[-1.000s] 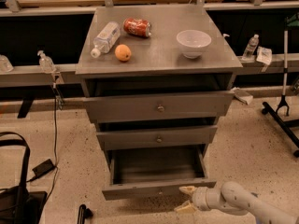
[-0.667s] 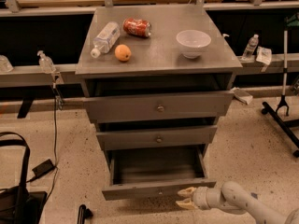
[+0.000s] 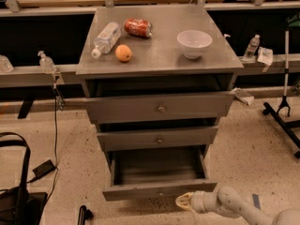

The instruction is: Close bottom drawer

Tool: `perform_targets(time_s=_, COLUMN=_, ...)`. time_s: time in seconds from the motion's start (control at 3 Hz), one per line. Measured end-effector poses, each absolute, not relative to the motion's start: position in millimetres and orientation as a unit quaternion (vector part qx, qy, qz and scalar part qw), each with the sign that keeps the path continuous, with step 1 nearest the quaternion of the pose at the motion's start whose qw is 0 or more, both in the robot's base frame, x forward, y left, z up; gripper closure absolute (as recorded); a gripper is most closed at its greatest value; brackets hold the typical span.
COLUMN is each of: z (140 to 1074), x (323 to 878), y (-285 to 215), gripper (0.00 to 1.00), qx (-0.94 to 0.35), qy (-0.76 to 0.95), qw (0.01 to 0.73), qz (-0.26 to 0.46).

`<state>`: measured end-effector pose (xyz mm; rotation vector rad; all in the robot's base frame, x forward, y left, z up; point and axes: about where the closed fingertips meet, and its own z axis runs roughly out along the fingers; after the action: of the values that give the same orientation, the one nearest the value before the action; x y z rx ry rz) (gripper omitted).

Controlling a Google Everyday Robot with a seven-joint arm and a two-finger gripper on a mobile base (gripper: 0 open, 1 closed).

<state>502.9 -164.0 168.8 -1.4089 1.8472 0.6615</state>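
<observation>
The bottom drawer (image 3: pixel 159 190) of the grey metal cabinet is pulled far out, its inside empty and dark. Its narrow front has a small round knob (image 3: pixel 161 192) at the centre. My gripper (image 3: pixel 183 201), cream-tipped on a pale arm coming in from the lower right, sits low, just in front of and slightly below the right half of the drawer front, right of the knob. I cannot tell whether it touches the front.
The middle drawer (image 3: pixel 159 138) and top drawer (image 3: pixel 161 108) stick out slightly. On the cabinet top (image 3: pixel 159 55) lie a water bottle (image 3: pixel 106 38), an orange (image 3: pixel 123 53), a red can (image 3: pixel 138 27) and a white bowl (image 3: pixel 194 42). A black bag (image 3: pixel 18 203) and cable are on the floor at left, a stand base (image 3: pixel 281 114) at right.
My gripper has edged slightly left toward the drawer front. The bottom drawer stands out as far as before.
</observation>
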Motion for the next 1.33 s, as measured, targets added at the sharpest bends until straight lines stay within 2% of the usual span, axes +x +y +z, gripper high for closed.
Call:
perform_targets(time_s=0.67, z=134.0, x=532.3, y=-156.7, gripper=1.00, qx=-0.551, qy=0.727, qw=0.373, qz=0.170)
perform_targets(time_s=1.33, z=134.4, x=579.2, y=-163.1, gripper=1.00, qx=-0.532, qy=0.736, qw=0.397, qz=0.132)
